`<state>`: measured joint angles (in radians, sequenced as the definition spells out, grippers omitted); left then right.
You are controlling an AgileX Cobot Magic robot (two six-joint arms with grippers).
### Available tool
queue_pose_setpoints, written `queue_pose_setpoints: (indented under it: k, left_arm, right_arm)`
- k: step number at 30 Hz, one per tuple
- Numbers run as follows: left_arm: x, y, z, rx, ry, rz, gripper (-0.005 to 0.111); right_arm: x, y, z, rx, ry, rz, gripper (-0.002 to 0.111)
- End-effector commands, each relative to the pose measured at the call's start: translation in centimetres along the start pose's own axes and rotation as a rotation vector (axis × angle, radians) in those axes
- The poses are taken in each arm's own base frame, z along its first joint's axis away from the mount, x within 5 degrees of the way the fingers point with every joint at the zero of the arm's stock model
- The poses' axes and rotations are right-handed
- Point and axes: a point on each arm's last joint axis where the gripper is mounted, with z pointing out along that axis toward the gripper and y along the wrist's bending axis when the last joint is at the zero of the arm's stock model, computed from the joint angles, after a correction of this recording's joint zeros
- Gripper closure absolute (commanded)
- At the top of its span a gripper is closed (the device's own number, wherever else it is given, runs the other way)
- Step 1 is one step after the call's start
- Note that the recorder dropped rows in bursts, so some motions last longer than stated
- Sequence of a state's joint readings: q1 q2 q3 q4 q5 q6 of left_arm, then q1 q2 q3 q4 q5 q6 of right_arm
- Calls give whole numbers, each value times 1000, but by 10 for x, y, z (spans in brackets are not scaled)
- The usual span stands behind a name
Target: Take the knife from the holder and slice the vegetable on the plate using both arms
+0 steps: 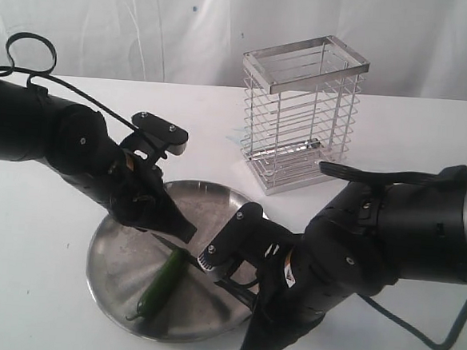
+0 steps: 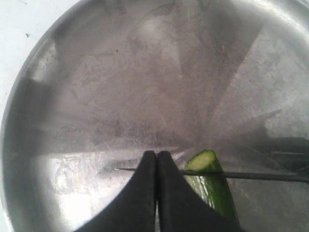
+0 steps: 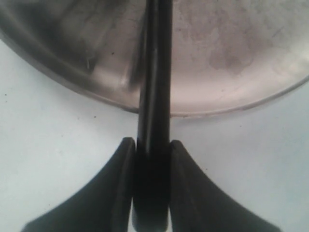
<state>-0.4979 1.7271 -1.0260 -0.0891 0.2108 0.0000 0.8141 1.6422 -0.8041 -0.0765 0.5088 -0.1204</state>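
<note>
The green vegetable (image 1: 160, 286) lies on the steel plate (image 1: 116, 247), its cut end (image 2: 203, 161) facing the plate's middle. My right gripper (image 1: 237, 291) is shut on the black handle of the knife (image 3: 155, 72), over the plate's near right rim. The thin dark blade (image 2: 260, 176) crosses the vegetable (image 2: 219, 193) just behind its cut end. My left gripper (image 2: 157, 154) is shut with nothing between its fingers, tips low over the plate right beside the vegetable and above the blade line. The wire holder (image 1: 302, 108) stands behind the plate and has no knife in it.
White table all round, with a white curtain behind. The right arm's bulky black links (image 1: 406, 235) and a looping cable (image 1: 439, 333) fill the front right. The left arm (image 1: 52, 134) reaches in from the left edge.
</note>
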Motion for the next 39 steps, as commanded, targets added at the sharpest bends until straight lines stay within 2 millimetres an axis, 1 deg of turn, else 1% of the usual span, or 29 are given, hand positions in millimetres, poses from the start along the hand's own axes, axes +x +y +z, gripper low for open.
queue_pose_setpoints:
  k: [1, 6, 10, 12, 14, 18, 25, 30, 39]
  left_arm:
    - [4, -1, 6, 6, 36, -5, 107]
    - [13, 0, 27, 6, 100, -9, 107]
    - [25, 2, 50, 9, 177, 14, 107]
    - [26, 2, 52, 10, 187, 19, 107]
    - [24, 1, 48, 10, 174, 20, 107]
    - [14, 1, 31, 4, 105, 32, 107]
    - [4, -1, 6, 3, 43, 43, 107]
    - [4, -1, -1, 5, 41, 44, 107]
    - [5, -1, -2, 7, 51, 44, 107]
  right_arm:
    - [0, 0, 0, 3, -6, -13, 108]
    - [1, 1, 0, 0, 3, -11, 108]
    - [3, 1, 0, -2, 24, -11, 108]
    - [4, 1, 0, -4, 41, -11, 108]
    - [6, 1, -1, -6, 66, -13, 108]
    - [10, 1, -2, -11, 110, -13, 108]
    - [13, 1, -15, -9, 120, -11, 108]
    - [13, 1, -18, -7, 116, -11, 108]
    - [9, 0, -18, -2, 76, -11, 108]
